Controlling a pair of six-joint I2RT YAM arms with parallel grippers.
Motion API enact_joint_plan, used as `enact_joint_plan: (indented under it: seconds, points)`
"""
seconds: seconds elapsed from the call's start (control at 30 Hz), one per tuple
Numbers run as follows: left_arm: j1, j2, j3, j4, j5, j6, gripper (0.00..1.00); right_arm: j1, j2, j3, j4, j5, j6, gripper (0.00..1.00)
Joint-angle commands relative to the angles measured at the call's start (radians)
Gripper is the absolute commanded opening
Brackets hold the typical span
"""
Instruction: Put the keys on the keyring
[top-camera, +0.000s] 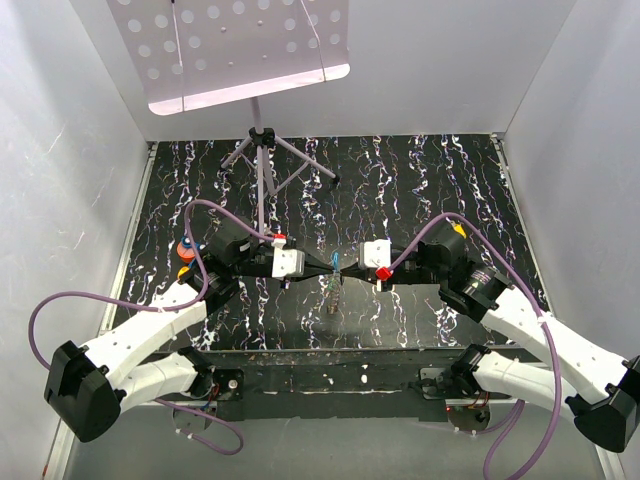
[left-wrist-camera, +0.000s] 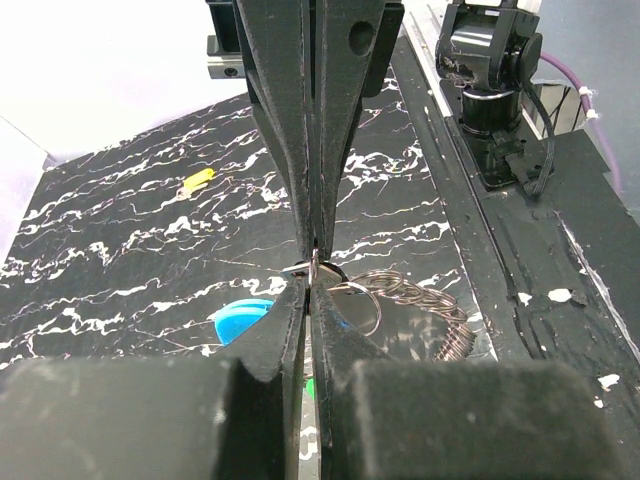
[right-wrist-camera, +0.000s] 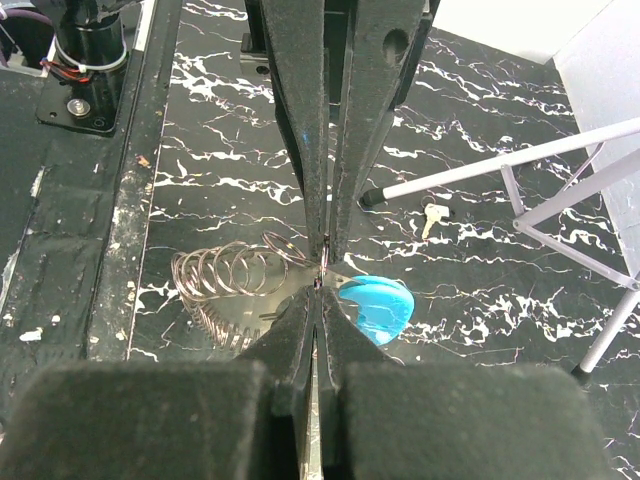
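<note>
Both hands meet tip to tip over mid-table. Left hand (left-wrist-camera: 308, 292) and right hand (right-wrist-camera: 318, 292) are each clamped shut on the keyring (right-wrist-camera: 240, 280), pinching the thin metal where the blue tab (right-wrist-camera: 375, 308) meets the wire coil (left-wrist-camera: 415, 300). Can't tell if a key is in that pinch.

Risks:
- Tiny contact patch, so uneven pull from either side could slip the metal out and drop the ring.
- Fingertips nearly touching, so any closing move could knock them together.
- Coil could stretch or snag.
- One loose key (right-wrist-camera: 432, 216) lies farther out by a stand foot. Fetching it frees one hand and leaves the ring swinging.

Table (top-camera: 420, 180): glossy black, white veining, hides small metal. Far side: tripod stand (top-camera: 262, 160), perforated plate (top-camera: 240, 40), white walls (top-camera: 60, 150).
</note>
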Motion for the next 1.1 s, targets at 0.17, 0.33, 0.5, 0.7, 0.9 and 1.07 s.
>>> enact_joint_plan:
  seconds: [0.17,0.33,0.5,0.7,0.9,1.07]
  points:
    - [-0.006,-0.007,0.041,-0.040,-0.026,0.044,0.00,0.001,-0.004,0.062,0.037,-0.013,0.009,0.01]
    - [-0.008,-0.012,0.041,-0.049,-0.034,0.053,0.00,0.000,-0.001,0.062,0.038,-0.008,0.017,0.01]
    - [-0.009,-0.012,0.043,-0.057,-0.041,0.064,0.00,0.000,0.001,0.065,0.041,-0.004,0.028,0.01]
    - [-0.009,-0.013,0.043,-0.056,-0.035,0.061,0.00,0.000,0.008,0.065,0.040,-0.010,0.028,0.01]
    - [-0.008,-0.015,0.037,-0.034,-0.029,0.046,0.00,0.000,0.024,0.074,0.032,-0.021,0.028,0.01]
    - [-0.008,-0.015,0.035,-0.026,-0.026,0.041,0.00,0.000,0.028,0.077,0.030,-0.024,0.029,0.01]
